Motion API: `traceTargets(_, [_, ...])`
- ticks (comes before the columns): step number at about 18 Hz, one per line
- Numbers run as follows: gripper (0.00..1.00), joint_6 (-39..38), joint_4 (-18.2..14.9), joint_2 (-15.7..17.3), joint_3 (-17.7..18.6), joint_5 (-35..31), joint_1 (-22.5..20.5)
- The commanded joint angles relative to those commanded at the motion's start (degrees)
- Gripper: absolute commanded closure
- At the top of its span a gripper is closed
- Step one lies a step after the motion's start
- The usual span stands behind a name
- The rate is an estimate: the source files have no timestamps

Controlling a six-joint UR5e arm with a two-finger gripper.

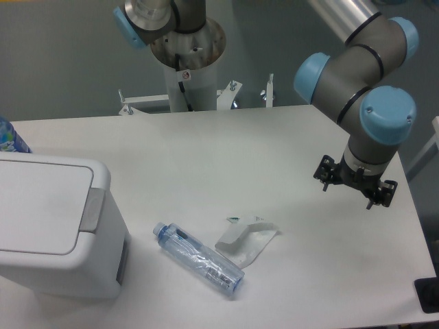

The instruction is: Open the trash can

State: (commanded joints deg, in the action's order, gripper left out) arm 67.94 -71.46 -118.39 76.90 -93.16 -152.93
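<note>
The broad white bench (226, 157) fills most of the view and carries everything else. Over its right side hangs the grey robot arm with pale blue joint caps (357, 89), its wrist pointing down above the right edge of the bench. At the near left corner sits the large boxy white plastic trash can (62, 226) with rounded corners, its flat white lid (38, 209) lying closed and the grey push tab (92, 209) set along the lid's right edge, the side that faces the arm. The can is cut off by the left border, so its full width cannot be seen. Between can and arm, toward the near edge, lies a clear plastic bottle with a blue cap (197, 259), on its side and running diagonally, and just to its right a crumpled white wrapper (245, 241). The black gripper (355, 181) is the smallest piece and the hardest to read: it is seen from behind the wrist, nothing appears in it, and how far the fingers are parted cannot be told. The trash can lies well apart to the left and nearer, so the tab is likely the target, reached by crossing over the bottle.
</note>
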Motion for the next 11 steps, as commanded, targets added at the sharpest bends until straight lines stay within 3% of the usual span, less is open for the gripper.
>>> traceTargets(11, [0.0, -2.2, 0.1, -0.1, -0.7, 1.4, 0.7])
